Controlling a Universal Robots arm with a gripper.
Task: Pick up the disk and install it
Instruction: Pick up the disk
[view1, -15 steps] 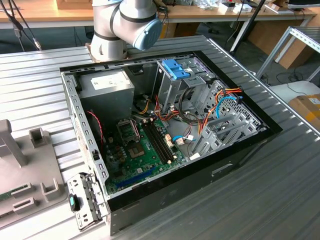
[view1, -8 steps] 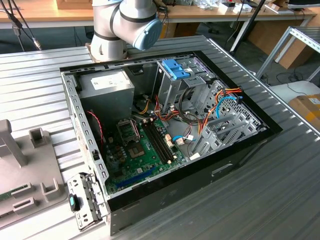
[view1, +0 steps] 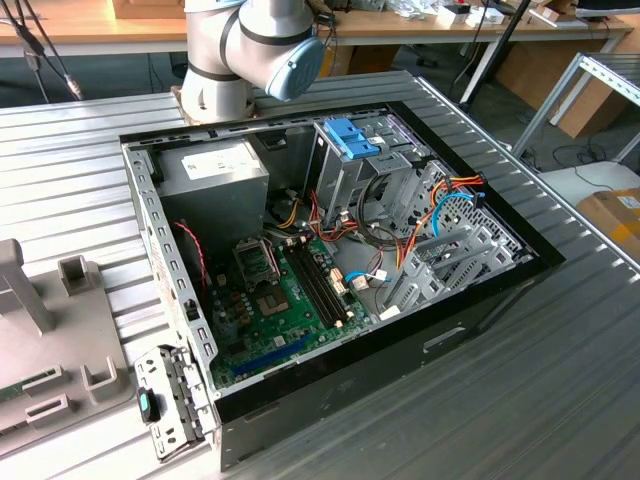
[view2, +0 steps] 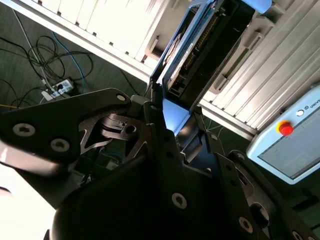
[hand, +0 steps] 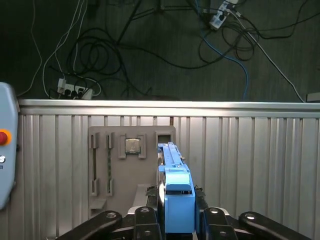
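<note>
The disk (hand: 176, 192) is seen edge-on in the first wrist view, a thin slab framed by a light blue bracket. My gripper (hand: 176, 220) is shut on it, one dark finger on each side. The disk sits over a grey parts holder (hand: 115, 170) on the ribbed metal table. In the second wrist view the disk (view2: 200, 45) sticks out beyond the gripper (view2: 172, 117), its dark body and blue frame clamped between the black fingers (view2: 155, 115). The exterior view shows the arm's base (view1: 240, 50) behind the open computer case (view1: 330, 250).
Inside the case are a grey power-supply box (view1: 215, 170), a metal drive cage with a blue latch (view1: 350, 140), a green motherboard (view1: 280, 290) and loose cables. The grey holder (view1: 50, 350) stands at the exterior view's left. A pendant with a red button (view2: 285, 129) lies beside the table.
</note>
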